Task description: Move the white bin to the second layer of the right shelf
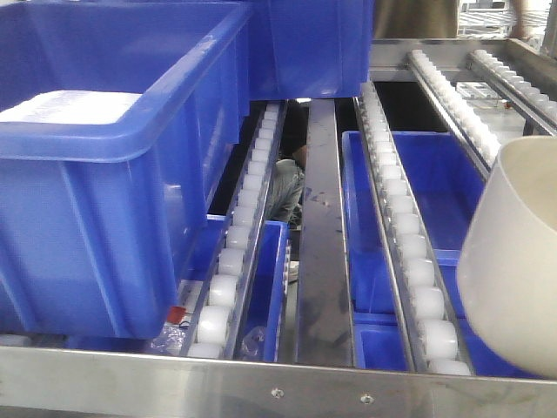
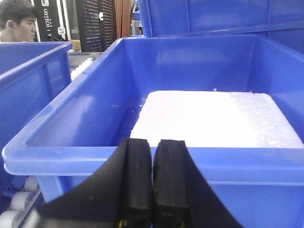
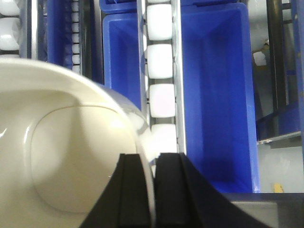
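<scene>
The white bin (image 1: 513,261) is a glossy cream tub held in the air at the right of the front view, above the roller tracks (image 1: 409,252) of the steel shelf level and behind its flat front rail (image 1: 278,392). In the right wrist view I look into the bin (image 3: 66,156); my right gripper (image 3: 153,190) is shut on its rim wall, one finger inside and one outside. My left gripper (image 2: 152,180) is shut and empty, just in front of the near rim of a large blue crate (image 2: 199,161).
A large blue crate (image 1: 104,174) with a white foam slab (image 2: 213,118) stands on the left tracks. Another blue crate (image 1: 313,43) sits behind it. Blue crates (image 3: 213,95) lie on the level below. A person (image 2: 16,21) is at far left.
</scene>
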### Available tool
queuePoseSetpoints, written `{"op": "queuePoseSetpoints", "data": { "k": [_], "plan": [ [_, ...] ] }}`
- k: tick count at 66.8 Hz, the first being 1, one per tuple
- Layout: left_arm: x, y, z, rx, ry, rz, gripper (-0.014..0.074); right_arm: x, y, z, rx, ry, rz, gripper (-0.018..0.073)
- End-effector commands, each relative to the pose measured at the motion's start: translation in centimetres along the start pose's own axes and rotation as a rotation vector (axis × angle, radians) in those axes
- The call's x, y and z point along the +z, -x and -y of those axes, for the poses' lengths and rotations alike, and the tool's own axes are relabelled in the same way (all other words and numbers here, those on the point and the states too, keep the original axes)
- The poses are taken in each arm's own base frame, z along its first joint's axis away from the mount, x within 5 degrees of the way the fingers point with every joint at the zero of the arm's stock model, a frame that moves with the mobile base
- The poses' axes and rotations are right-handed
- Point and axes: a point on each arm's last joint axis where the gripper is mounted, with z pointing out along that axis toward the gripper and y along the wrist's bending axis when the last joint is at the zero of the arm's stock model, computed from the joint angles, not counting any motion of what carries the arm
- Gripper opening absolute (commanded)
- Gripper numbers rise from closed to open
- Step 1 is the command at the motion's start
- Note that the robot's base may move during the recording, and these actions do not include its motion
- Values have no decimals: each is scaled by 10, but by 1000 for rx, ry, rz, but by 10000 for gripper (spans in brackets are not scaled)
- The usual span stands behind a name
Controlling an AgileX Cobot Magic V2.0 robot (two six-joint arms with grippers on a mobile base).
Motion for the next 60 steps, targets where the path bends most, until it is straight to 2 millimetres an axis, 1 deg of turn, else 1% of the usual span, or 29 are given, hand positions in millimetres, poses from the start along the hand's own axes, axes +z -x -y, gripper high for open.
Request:
{"op": "queuePoseSetpoints", "data": {
  "k": [1, 7, 11, 16, 27, 35, 42, 49, 60],
  "plan": [
    [-1, -4, 0, -5, -1, 59, 85, -7, 15, -1, 18, 12, 104, 114],
    [-1, -4, 0, -5, -1, 59, 85, -7, 14, -1, 18, 12, 95, 174],
    [-1, -4, 0, -5, -1, 59, 85, -7, 14, -1, 18, 11, 91, 243],
    [-1, -4, 0, -5, -1, 59, 85, -7, 14, -1, 18, 11, 91, 280],
    [-1, -4, 0, -5, -1, 59, 85, -7, 14, -2, 24, 14, 83, 281],
    [-1, -4, 0, -5, -1, 59, 85, -13, 19, -6, 47, 33, 38, 281],
    [-1, -4, 0, -5, -1, 59, 85, -23, 28, -10, 38, 46, 20, 281],
    [-1, -4, 0, -5, -1, 59, 85, -37, 37, -13, 27, 59, 60, 281],
    [-1, -4, 0, -5, -1, 59, 85, -56, 34, -14, 19, 75, 99, 279]
  ]
}}
